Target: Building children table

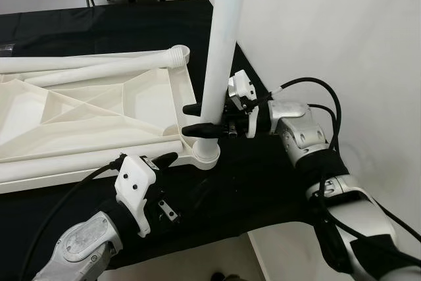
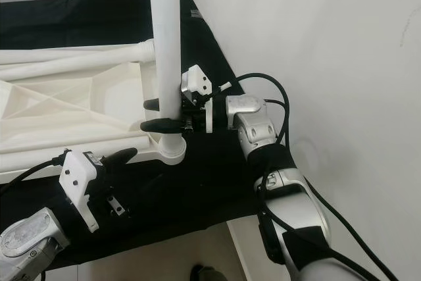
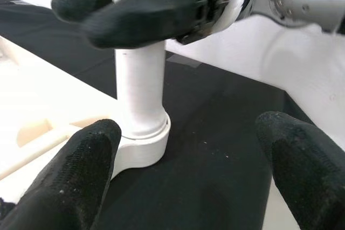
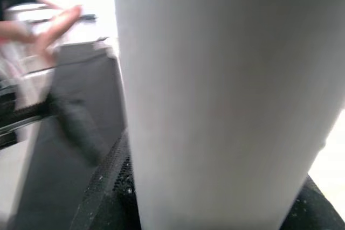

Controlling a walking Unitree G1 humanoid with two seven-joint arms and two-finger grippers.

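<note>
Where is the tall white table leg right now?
The table leg stands upright in the corner socket of the upside-down white tabletop, on the robot's right side. The right gripper is clamped around it just above the socket.

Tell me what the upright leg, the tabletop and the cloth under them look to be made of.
Leg: smooth white tube, probably plastic, soft sheen, moulded collar at its base; the right gripper clamps it.
Tabletop: cream moulded plastic by the look, lying underside up with thin ribs showing.
Cloth: black matte fabric, slightly creased, no shine.
The left gripper sits open nearby.
</note>
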